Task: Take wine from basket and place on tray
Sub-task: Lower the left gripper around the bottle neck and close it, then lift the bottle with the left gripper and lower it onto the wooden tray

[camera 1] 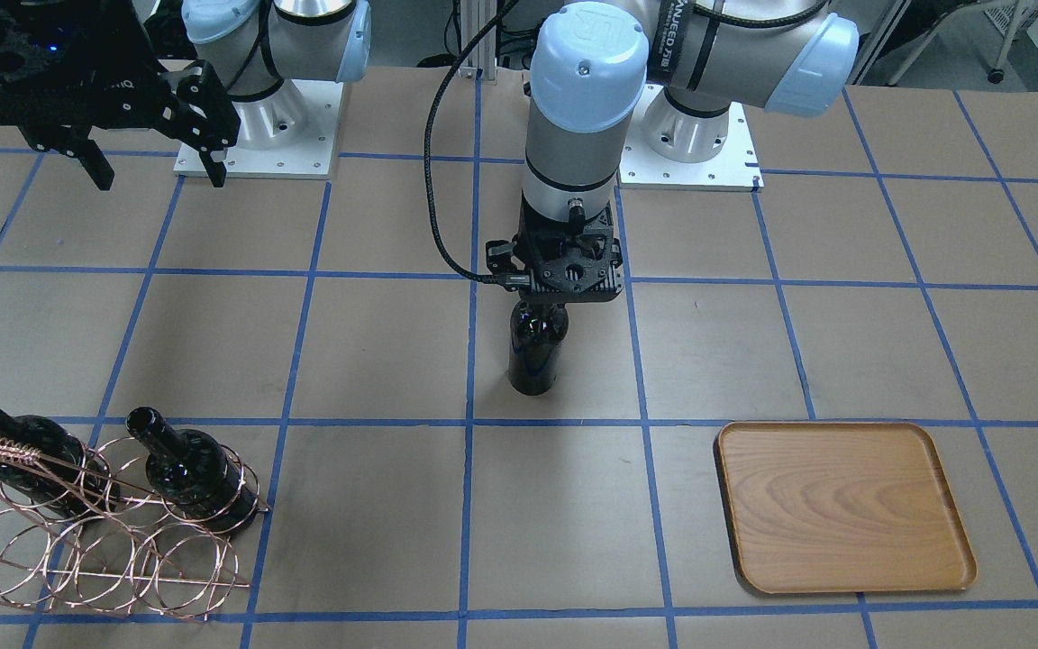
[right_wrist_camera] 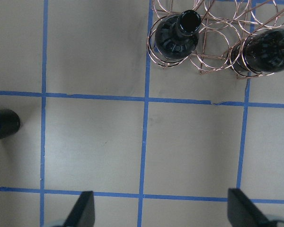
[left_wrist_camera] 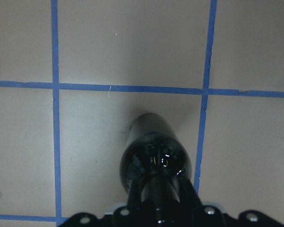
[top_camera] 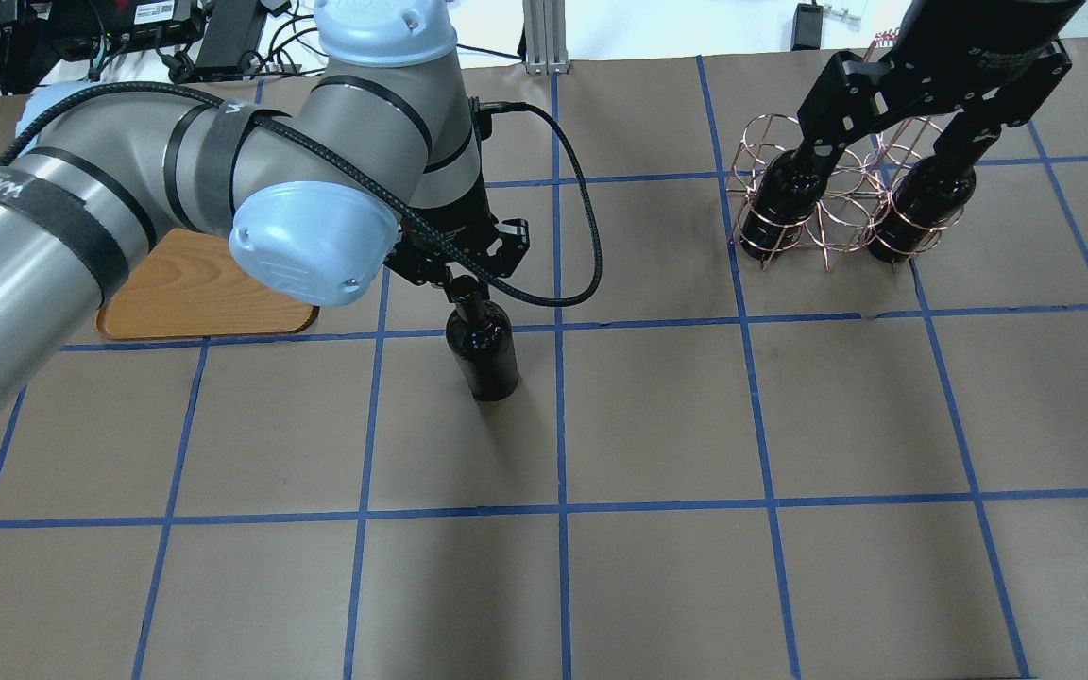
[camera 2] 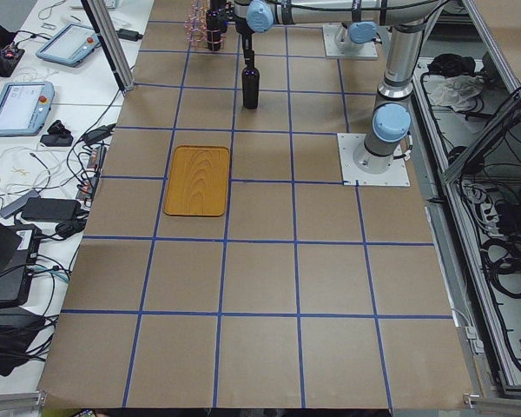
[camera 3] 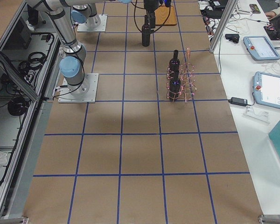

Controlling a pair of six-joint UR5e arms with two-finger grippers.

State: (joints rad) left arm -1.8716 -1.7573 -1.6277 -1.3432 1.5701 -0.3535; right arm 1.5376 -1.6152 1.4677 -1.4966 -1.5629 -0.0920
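My left gripper (camera 1: 540, 306) is shut on the neck of an upright wine bottle (camera 1: 532, 356) at the table's middle. The wrist view shows its fingers (left_wrist_camera: 137, 189) clamped on the neck above the bottle's shoulder (left_wrist_camera: 154, 142). Whether the base touches the table, I cannot tell. The wooden tray (camera 1: 843, 509) lies empty off to the side, one grid square away. The copper wire basket (camera 1: 95, 541) holds two more bottles (camera 1: 28, 446) (camera 1: 190, 469). My right gripper (top_camera: 870, 165) hangs open and empty high over bare table, short of the basket (top_camera: 827, 208).
The table is brown paper with a blue tape grid. Both arm bases (camera 1: 258, 135) (camera 1: 690, 144) are bolted at the robot's edge. Operator benches with tablets (camera 3: 263, 46) line the far side beyond an aluminium post (camera 3: 219, 28).
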